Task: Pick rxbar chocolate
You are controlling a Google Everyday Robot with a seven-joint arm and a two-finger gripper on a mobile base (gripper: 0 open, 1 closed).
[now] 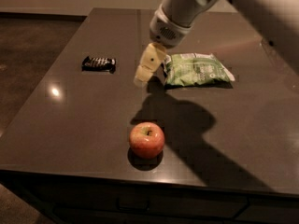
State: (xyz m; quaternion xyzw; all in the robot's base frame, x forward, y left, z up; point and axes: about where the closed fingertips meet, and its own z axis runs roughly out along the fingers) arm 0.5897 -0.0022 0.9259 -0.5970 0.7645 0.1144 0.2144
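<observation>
Rxbar chocolate [98,63], a flat bar in glossy black wrapper, lies upper left of the frame on the dark table [70,125]. Cream-coloured tool [142,78] hovers between it and a crinkly green chip bag [196,69]; spread or pressed together, cannot tell

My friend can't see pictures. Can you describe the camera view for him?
A robot gripper hangs over a dark table, between a black snack bar and a green chip bag. A red apple sits near the front edge.
</observation>
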